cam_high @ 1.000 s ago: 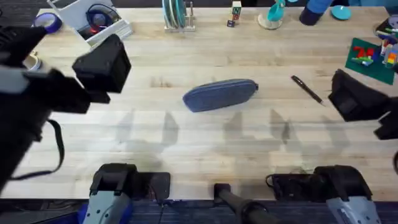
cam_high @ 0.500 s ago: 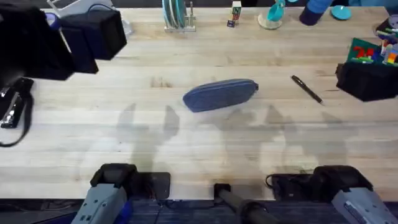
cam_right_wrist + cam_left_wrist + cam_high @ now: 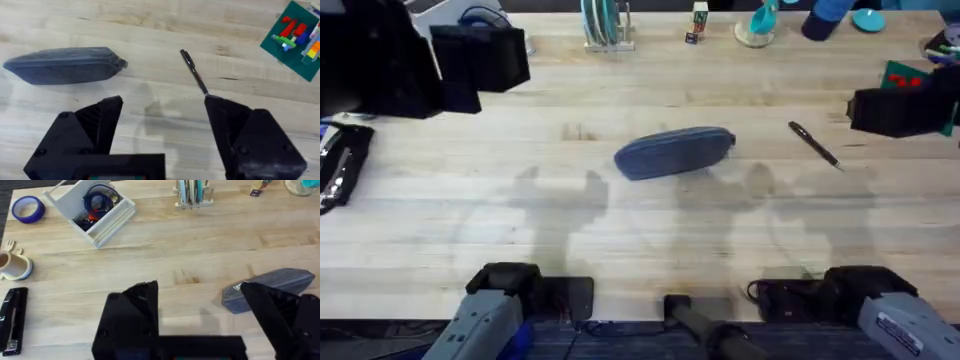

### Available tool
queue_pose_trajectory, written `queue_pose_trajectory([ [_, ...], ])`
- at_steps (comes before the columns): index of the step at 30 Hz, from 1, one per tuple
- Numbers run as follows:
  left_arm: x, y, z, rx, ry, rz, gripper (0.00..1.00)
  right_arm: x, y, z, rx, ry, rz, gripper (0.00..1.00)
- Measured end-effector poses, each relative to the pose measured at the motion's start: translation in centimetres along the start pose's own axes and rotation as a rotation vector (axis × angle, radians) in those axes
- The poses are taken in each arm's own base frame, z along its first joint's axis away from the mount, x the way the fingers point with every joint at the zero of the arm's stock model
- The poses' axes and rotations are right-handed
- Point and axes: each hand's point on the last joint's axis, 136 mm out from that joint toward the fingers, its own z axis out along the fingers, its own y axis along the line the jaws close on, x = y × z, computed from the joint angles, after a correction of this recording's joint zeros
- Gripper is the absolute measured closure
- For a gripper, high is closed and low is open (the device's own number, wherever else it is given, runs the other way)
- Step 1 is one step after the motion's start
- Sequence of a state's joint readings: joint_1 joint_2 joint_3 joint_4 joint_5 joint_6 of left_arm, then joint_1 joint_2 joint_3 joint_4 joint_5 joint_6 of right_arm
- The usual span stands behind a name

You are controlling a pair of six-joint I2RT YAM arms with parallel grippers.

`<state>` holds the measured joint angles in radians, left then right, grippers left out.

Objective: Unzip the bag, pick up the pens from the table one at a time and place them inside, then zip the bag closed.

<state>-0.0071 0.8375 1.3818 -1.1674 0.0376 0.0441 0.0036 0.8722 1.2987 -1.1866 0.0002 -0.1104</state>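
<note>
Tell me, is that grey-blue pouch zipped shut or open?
Shut, it seems: the bag lies flat with no gap along its zipper, and the pen lies outside on the table.

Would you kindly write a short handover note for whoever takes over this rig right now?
Left gripper: open, empty, raised over the table's left side.
Right gripper: open, empty, raised at the right, near the pen.
Oblong grey-blue fabric pouch: lying mid-table on the light-wood plank tabletop, apparently zipped shut.
Slim dark stick pen: on the table, right of the pouch, apart from it.
Done: nothing visible.
Left: unzip the pouch, put the pen inside, zip closed.
</note>
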Motion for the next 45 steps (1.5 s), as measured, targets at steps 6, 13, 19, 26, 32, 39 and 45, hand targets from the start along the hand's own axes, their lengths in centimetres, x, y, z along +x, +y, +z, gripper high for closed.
queue_pose_trajectory([
  [6,0.7,0.0,-0.1,0.001,0.026,-0.001,0.008,0.0,0.0,0.0,0.0,0.0,-0.002,0.005],
  [13,1.4,-0.9,-0.2,0.053,0.054,0.07,0.007,0.0,0.0,0.0,0.0,0.0,-0.002,0.005],
  [19,2.2,-3.5,-0.6,0.214,0.056,0.269,0.007,0.0,0.0,0.0,0.0,0.0,-0.002,0.005],
  [26,2.4,-4.6,-0.8,0.283,0.04,0.383,0.008,0.0,0.0,0.0,0.0,0.0,-0.002,0.005],
  [32,3.5,-4.8,-1.0,0.308,0.078,0.409,0.008,0.0,0.0,0.0,0.0,0.0,-0.002,0.005],
  [39,3.7,-5.0,-1.1,0.318,0.079,0.428,0.008,0.0,0.0,0.0,0.0,0.0,-0.002,0.005],
  [45,3.7,-5.9,-1.4,0.377,0.051,0.515,0.008,0.0,0.0,0.0,0.0,0.0,-0.003,0.005],
])
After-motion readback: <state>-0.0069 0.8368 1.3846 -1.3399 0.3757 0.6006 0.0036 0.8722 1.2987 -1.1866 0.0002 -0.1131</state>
